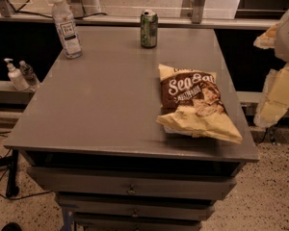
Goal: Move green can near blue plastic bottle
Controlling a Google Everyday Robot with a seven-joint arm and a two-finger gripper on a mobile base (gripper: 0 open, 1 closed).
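The green can (149, 28) stands upright at the far edge of the grey table (111, 109), near the middle. The blue plastic bottle (66, 25), clear with a white cap and a white label, stands upright at the table's far left corner, well left of the can. My gripper (278, 93) shows as pale cream parts at the right edge of the camera view, beyond the table's right side and far from the can.
A tan and brown chip bag (197, 105) lies on the right half of the table, near its front. A white pump dispenser (14, 76) and a tiny clear bottle (28, 73) stand on a low ledge to the left. Drawers (130, 189) are below the tabletop.
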